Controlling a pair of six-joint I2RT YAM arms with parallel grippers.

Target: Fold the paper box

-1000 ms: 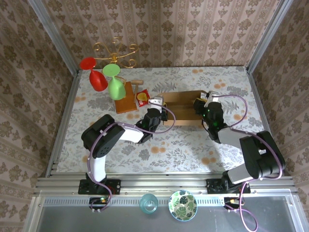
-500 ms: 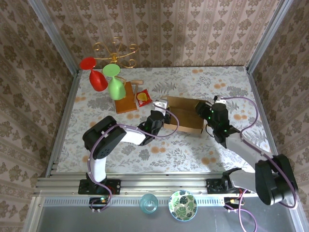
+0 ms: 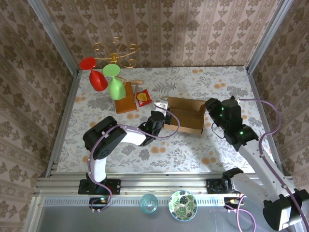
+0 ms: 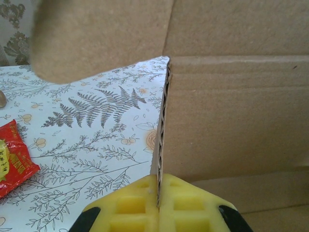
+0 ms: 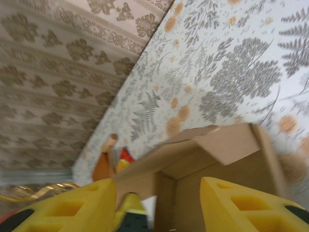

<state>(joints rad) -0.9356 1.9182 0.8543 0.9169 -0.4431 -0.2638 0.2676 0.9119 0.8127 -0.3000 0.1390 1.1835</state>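
Observation:
The paper box (image 3: 186, 115) is a brown corrugated cardboard piece standing partly formed in the middle of the table, with walls up and flaps loose. My left gripper (image 3: 163, 117) is at its left end, shut on the edge of a side wall. In the left wrist view the yellow pads (image 4: 188, 205) pinch that cardboard edge (image 4: 161, 140). My right gripper (image 3: 210, 106) hangs just off the box's right end, open and holding nothing. From the right wrist, the box (image 5: 212, 150) lies ahead past the spread yellow fingers (image 5: 241, 203).
A gold metal stand with red and green glasses (image 3: 108, 84) stands at the back left. A red packet (image 3: 142, 98) lies beside it, near the box's left end. A patterned bowl (image 3: 182, 205) and a small glass (image 3: 148, 203) sit below the near rail.
My right gripper opened, let go of the box and drew back to the right. The box turned slightly. The left grip holds.

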